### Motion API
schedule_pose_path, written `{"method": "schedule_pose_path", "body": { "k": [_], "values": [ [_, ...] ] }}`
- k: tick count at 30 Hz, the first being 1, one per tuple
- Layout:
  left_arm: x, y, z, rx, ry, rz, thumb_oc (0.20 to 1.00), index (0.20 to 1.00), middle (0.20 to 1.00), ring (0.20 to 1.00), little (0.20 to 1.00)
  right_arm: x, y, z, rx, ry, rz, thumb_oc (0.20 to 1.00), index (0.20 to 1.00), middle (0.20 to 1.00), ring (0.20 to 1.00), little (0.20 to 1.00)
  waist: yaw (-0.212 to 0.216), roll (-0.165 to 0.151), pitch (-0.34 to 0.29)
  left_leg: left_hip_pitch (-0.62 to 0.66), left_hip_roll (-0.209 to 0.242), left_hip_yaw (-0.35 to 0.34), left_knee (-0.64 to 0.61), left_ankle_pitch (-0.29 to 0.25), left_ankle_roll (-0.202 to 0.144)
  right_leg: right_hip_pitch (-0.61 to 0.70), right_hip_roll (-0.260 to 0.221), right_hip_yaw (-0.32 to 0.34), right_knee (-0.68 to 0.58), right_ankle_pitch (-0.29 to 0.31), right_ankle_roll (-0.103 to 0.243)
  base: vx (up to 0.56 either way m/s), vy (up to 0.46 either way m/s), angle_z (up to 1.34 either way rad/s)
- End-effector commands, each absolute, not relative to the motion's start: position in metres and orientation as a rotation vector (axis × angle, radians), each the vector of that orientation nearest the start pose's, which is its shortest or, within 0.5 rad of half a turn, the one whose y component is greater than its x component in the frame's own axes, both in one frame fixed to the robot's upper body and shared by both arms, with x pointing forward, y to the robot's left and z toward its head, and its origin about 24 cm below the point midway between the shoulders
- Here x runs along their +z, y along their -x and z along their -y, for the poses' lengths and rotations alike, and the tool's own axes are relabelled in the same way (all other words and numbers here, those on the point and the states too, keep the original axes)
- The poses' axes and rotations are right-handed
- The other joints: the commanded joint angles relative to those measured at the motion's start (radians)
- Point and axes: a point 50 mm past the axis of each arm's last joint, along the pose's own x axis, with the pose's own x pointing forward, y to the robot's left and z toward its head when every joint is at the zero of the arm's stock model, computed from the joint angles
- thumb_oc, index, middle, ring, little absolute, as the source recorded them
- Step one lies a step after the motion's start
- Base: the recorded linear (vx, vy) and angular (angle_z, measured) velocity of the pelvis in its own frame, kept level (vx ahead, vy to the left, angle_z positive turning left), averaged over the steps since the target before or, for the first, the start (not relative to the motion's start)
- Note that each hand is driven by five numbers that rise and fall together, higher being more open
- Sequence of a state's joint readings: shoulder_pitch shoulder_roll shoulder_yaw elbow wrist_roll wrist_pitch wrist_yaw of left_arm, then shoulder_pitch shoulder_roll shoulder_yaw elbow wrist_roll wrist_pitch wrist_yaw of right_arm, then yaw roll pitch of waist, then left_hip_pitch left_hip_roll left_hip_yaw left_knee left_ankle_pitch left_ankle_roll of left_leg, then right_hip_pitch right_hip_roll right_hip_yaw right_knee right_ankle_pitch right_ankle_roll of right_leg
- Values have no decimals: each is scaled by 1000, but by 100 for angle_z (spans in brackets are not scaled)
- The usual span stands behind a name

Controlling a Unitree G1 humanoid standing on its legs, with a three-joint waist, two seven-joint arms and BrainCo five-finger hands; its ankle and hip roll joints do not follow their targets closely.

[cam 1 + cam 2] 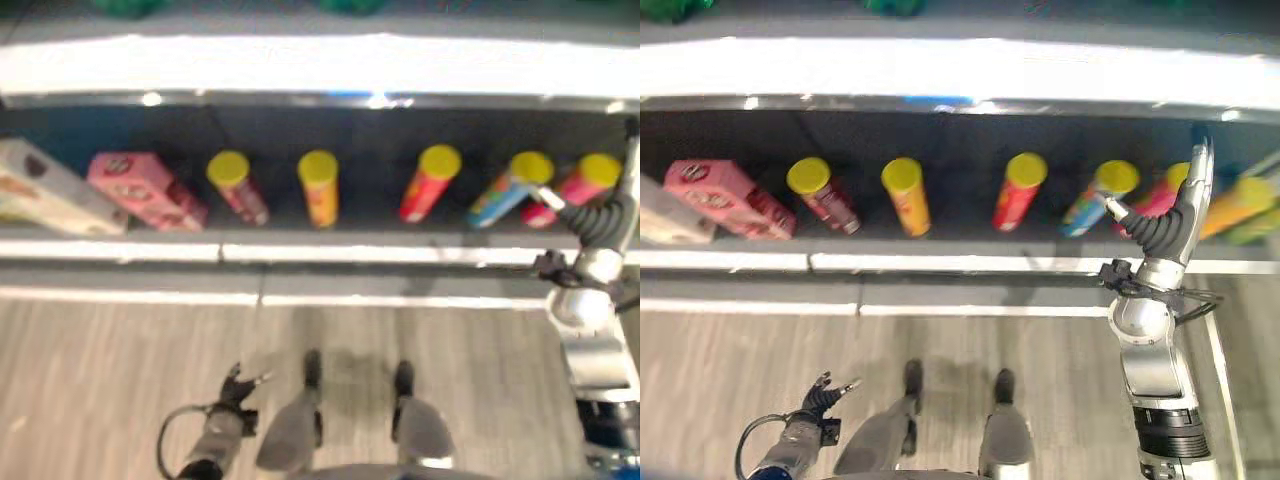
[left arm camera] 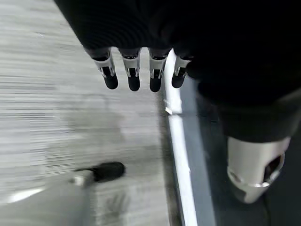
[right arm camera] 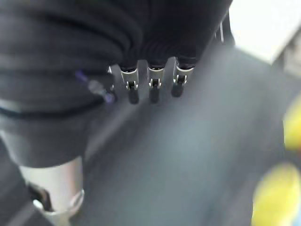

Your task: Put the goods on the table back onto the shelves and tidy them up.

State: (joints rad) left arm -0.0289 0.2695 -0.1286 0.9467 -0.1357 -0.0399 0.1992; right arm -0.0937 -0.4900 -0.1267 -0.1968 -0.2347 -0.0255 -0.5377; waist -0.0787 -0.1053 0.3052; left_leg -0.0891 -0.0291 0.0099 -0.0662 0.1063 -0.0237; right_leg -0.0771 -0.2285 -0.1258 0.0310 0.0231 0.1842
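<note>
At least five yellow-lidded cans [image 1: 905, 195] on shelf [image 1: 940, 262]; right hand [image 1: 1175, 215] raised w/ straight fingers, left hand [image 1: 825, 393] prob. relaxed, holding nothing.

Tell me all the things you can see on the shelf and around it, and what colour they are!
Tall cans with yellow lids: at least five on the dark shelf: dark red, orange, red, blue, pink; more coloured goods at the far right edge, too cut off to count.
Pink box: one, lying on the shelf, left of the cans.
Pale box: one, whitish with a picture, at the shelf's far left.
Shelf: one, dark inside, white front edge, white board above.
Floor: grey wood-look planks below the shelf.
Green things: two patches above the top board, too cut off to name.
Left hand: down low over the floor, fingers relaxed.
Right hand: raised at the shelf's right end, fingers straight, holding nothing.
</note>
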Motion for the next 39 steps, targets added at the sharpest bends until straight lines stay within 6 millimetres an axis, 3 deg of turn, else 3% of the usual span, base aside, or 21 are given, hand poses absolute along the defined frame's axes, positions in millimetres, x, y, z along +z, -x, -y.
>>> {"method": "schedule_pose_path", "body": {
  "k": [1,3,4,6,7,10,14,16,17,18,20,22,23,24,25,26,27,30,32,36,39],
  "values": [
    [-123,-157,-250,261,-326,-866,1000,1000,1000,1000,1000,176,-257,255,-394,545,576,1000,1000,1000,1000,1000,13,31,-23,75,15,44,77,-243,17,-131,2,3,-45,122,59,-39,182,-123],
    [-124,-156,-252,255,-339,-876,1000,1000,1000,1000,1000,169,-247,262,-367,533,540,1000,1000,1000,1000,1000,-1,19,-25,117,25,91,53,-241,20,-140,6,-1,-18,123,66,-75,24,-158],
    [-123,-158,-252,248,-342,-869,1000,1000,1000,1000,1000,170,-241,271,-396,556,533,1000,1000,1000,1000,1000,-5,23,-25,133,49,131,38,-231,13,-133,-25,-72,3,114,64,-132,-82,-134],
    [-121,-160,-255,256,-344,-861,1000,1000,1000,1000,1000,175,-240,277,-414,577,543,1000,1000,1000,1000,1000,3,38,-27,129,90,173,41,-220,2,-92,-84,-140,19,108,52,-167,-398,-115],
    [-119,-149,-271,308,-346,-878,1000,1000,1000,1000,1000,191,-244,282,-413,633,580,1000,1000,1000,1000,1000,42,41,-64,124,165,234,56,-220,-37,-39,-210,-201,33,200,78,-94,-565,-69],
    [-119,-143,-279,330,-346,-885,1000,1000,1000,1000,1000,198,-246,284,-403,665,588,1000,1000,1000,1000,1000,64,33,-66,130,206,281,59,-199,-63,-40,-233,-245,15,249,78,-40,-434,-110],
    [-114,-137,-295,370,-352,-884,1000,1000,1000,1000,1000,218,-251,288,-377,756,620,1000,1000,1000,1000,1000,101,-3,-92,150,307,358,52,-151,-144,22,-199,-371,-57,190,78,29,-465,-102],
    [-113,-137,-296,379,-339,-876,1000,1000,1000,1000,1000,232,-250,290,-368,773,660,1000,1000,1000,1000,1000,96,5,-103,167,376,382,40,-108,-184,17,-156,-384,-21,109,78,175,-558,-58],
    [-112,-142,-292,370,-318,-858,1000,1000,1000,1000,1000,243,-248,294,-376,793,684,1000,1000,1000,1000,1000,81,15,-101,164,432,381,41,-38,-204,28,-101,-393,-3,48,67,134,-557,-10],
    [-111,-146,-290,358,-315,-845,1000,1000,1000,1000,1000,249,-248,299,-391,809,691,1000,1000,1000,1000,1000,74,20,-99,157,452,381,44,8,-211,33,-71,-399,-6,28,59,77,-395,-2],
    [-111,-150,-285,342,-312,-832,1000,1000,1000,1000,1000,252,-250,301,-398,813,684,1000,1000,1000,1000,1000,69,25,-97,153,457,380,48,30,-207,37,-47,-400,-10,14,44,30,-200,8],
    [-114,-155,-275,321,-309,-835,1000,1000,1000,1000,1000,253,-257,298,-381,784,686,1000,1000,1000,1000,1000,77,18,-99,149,424,315,76,17,-185,38,-8,-384,-22,-6,17,108,-295,-4],
    [-113,-153,-278,336,-306,-832,1000,1000,1000,1000,1000,252,-256,298,-371,780,687,1000,1000,1000,1000,1000,90,10,-96,130,373,231,98,-30,-164,44,13,-359,-35,-19,4,179,-344,-54],
    [-114,-145,-288,366,-392,-850,1000,1000,1000,1000,1000,251,-260,297,-356,776,682,1000,1000,1000,1000,1000,109,-6,-99,110,312,145,113,-115,-138,54,32,-334,-49,-29,-8,69,-215,-63],
    [-114,-146,-288,369,-394,-847,1000,1000,1000,1000,1000,252,-261,296,-355,775,684,1000,1000,1000,1000,1000,105,-14,-95,95,302,150,126,-108,-128,47,20,-346,-49,-15,-14,160,-305,-70],
    [-115,-136,-293,388,-430,-863,1000,1000,1000,1000,1000,260,-264,291,-336,770,731,1000,1000,1000,1000,1000,133,-30,-93,60,189,29,150,-183,-105,62,53,-285,-66,-20,-25,138,-224,-45],
    [-117,-132,-290,380,-431,-872,1000,1000,1000,1000,1000,262,-265,292,-340,758,737,1000,1000,1000,1000,1000,150,-25,-90,44,155,-6,157,-195,-99,69,70,-267,-70,-29,-31,264,-282,-62],
    [-126,-117,-280,328,-408,-917,1000,1000,1000,1000,1000,260,-274,295,-365,742,714,1000,1000,1000,1000,1000,199,-5,-88,-43,28,-80,124,-149,-64,91,108,-236,-88,-38,-35,176,-110,-111],
    [-130,-109,-270,265,-348,-940,1000,1000,1000,1000,1000,262,-284,296,-387,745,695,1000,1000,1000,1000,1000,233,27,-82,-115,-41,-61,74,-92,-53,125,158,-214,-93,-60,-41,183,-76,-153],
    [-130,-105,-269,244,-288,-945,1000,1000,1000,1000,1000,269,-292,290,-390,716,712,1000,1000,1000,1000,1000,267,60,-82,-173,-50,20,68,-44,-71,170,201,-183,-81,-111,-57,220,4,-8],
    [-131,-98,-271,269,-249,-956,1000,1000,1000,1000,1000,267,-300,283,-375,713,704,1000,1000,1000,1000,1000,293,65,-96,-123,-35,23,41,-12,-35,201,214,-157,-62,-146,-60,247,48,-33]
  ]
}}
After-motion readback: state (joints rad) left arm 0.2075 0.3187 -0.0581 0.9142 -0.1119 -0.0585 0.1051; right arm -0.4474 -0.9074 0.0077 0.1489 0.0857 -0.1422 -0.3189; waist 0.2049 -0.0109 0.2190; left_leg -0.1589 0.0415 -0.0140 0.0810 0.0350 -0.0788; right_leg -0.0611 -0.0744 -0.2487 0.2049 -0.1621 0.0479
